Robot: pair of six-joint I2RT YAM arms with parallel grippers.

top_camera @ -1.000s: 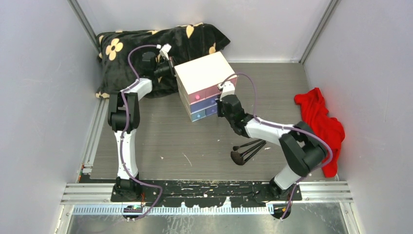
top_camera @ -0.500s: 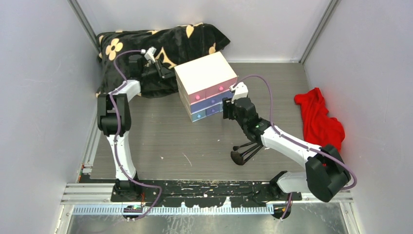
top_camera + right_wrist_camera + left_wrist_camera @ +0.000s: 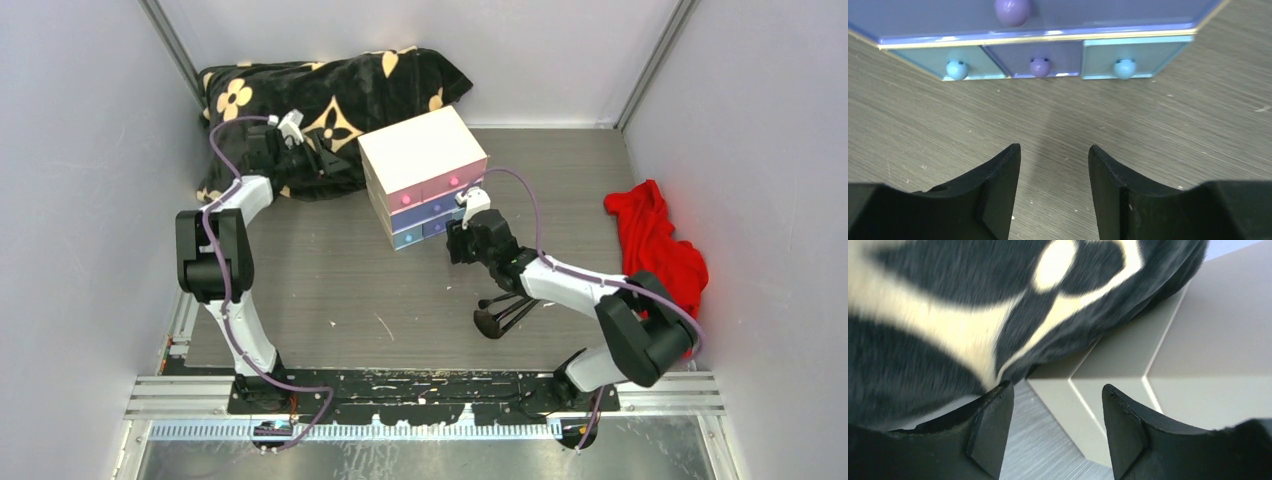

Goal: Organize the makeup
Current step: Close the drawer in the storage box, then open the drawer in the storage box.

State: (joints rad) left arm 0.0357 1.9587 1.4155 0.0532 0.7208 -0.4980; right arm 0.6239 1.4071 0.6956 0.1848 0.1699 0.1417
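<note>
Of the makeup, only black-handled brushes [image 3: 506, 308] show, lying on the table under my right forearm. My right gripper [image 3: 456, 243] [image 3: 1054, 156] is open and empty, low over the table just in front of the cream box's [image 3: 418, 150] bottom row of blue and purple drawers [image 3: 1039, 59]. Those drawers look shut. My left gripper [image 3: 328, 160] [image 3: 1055, 402] is open and empty too, a little left of the box's back left corner [image 3: 1108, 405], against the black floral cloth [image 3: 330, 90] [image 3: 948, 315].
A red cloth [image 3: 662, 250] lies crumpled at the right edge of the table. The black floral cloth fills the back left corner. White walls close in on the left, back and right.
Both grippers have opened. The left arm drew back leftwards from the box's back corner. The right gripper came away from the drawer fronts and dropped lower, towards the bottom drawers.
</note>
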